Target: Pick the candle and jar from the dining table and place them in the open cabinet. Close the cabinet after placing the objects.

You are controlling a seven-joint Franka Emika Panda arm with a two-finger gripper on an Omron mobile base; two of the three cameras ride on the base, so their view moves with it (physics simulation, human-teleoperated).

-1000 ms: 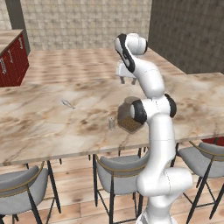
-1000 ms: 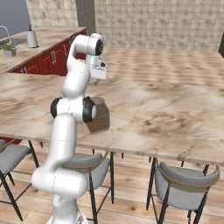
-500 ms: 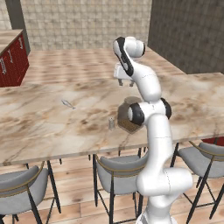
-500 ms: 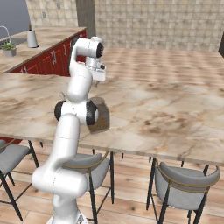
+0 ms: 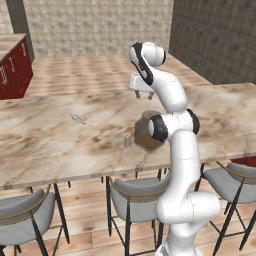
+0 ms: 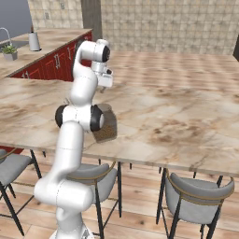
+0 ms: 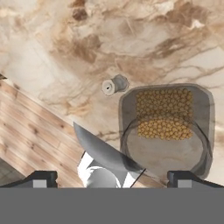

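The candle [image 5: 127, 141] stands upright on the dining table [image 5: 60, 145], its long axis vertical, just below the middle of the left base view and near the table's front edge. In the hand view the candle [image 7: 113, 85] sits a little above centre, seen almost end-on, its round pale top turned toward the left of the frame. The jar [image 5: 146, 133] stands just beside it to the right in the left base view, squat and upright, tan grains showing through the glass, with the arm's dark elbow joint covering part of it. In the hand view the jar [image 7: 167, 124] fills the right centre, seen from above. In the right base view the jar [image 6: 107, 126] is partly hidden behind the elbow, left of centre.

The arm rises from the lower right of the left base view, bends at the elbow over the table edge, then reaches up and folds over, so the gripper [image 5: 142, 94] hangs pointing down above the tabletop, high over both objects and touching neither. The gripper [image 7: 111, 178] has its fingertips [image 7: 41, 178] spread wide apart with nothing between them.

A thin silvery utensil [image 5: 77, 118] lies flat on the table, left of centre in the left base view.
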